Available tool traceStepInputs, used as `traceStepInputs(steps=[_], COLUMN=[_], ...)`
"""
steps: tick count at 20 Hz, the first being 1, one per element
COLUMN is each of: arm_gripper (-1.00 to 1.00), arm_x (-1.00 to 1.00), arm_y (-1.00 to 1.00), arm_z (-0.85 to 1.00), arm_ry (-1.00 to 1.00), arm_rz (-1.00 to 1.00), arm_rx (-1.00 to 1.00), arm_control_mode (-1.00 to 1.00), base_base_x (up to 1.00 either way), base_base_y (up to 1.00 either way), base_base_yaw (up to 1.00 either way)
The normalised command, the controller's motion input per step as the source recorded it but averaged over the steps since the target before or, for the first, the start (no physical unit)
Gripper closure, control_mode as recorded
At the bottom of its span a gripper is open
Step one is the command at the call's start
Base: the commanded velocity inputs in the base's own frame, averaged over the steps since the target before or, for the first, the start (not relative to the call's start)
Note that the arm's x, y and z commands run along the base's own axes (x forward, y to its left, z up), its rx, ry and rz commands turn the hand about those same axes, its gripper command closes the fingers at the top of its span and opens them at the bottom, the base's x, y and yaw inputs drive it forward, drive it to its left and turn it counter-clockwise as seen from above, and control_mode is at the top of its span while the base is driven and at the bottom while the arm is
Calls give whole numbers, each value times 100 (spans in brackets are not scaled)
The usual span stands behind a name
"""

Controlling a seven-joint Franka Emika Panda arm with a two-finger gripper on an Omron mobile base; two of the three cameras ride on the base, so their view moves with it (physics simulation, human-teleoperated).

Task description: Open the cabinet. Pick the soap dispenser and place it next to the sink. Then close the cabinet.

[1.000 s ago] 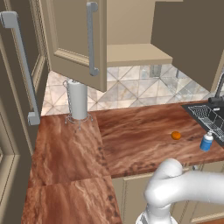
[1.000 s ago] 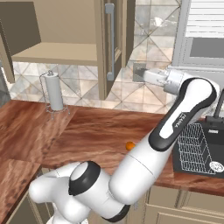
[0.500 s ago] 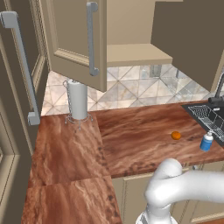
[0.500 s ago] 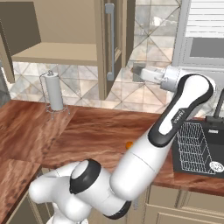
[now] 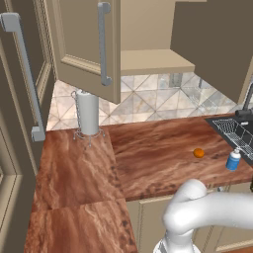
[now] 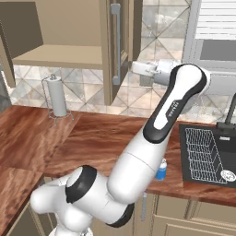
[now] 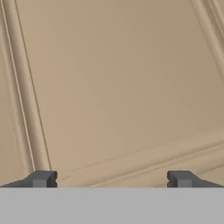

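The cabinet (image 5: 148, 62) (image 6: 60, 55) stands with both doors swung open, its shelf bare. In the right base view my gripper (image 6: 137, 68) is raised beside the right door (image 6: 123, 46), close to that door's grey bar handle (image 6: 116, 41). Its fingertips (image 7: 41, 178) stand wide apart and open, with nothing between them, facing the door's beige recessed panel (image 7: 113, 87) at close range. The soap dispenser (image 5: 232, 159) (image 6: 161, 170), blue with a white pump, stands upright on the counter just left of the sink (image 5: 232, 131) (image 6: 207, 154), partly behind my arm in the right base view.
A paper towel roll (image 5: 89, 112) (image 6: 57, 97) on a wire stand sits by the back wall under the left door (image 5: 84, 44). An orange ball (image 5: 198, 153) lies on the counter near the soap dispenser. A dark faucet (image 5: 245, 108) rises behind the sink. A tall brown cabinet (image 5: 24, 74) bounds the left.
My gripper has moved left and slightly up, closer to the right cabinet door. It stays open. The things on the counter have not moved.
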Motion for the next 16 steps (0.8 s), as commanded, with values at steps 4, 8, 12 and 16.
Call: traceStepInputs(steps=[4,8,12,16], arm_gripper=[-100,-100,-100,-100], arm_x=[-13,-33,-23,-6], arm_y=[63,66,61,52], arm_z=[25,30,33,19], arm_ry=[0,-1,0,0], arm_rz=[0,0,0,0], arm_rx=[0,0,0,0], arm_control_mode=[-100,-100,-100,-100], base_base_x=[0,0,0,0], base_base_y=[0,0,0,0], base_base_yaw=[0,0,0,0])
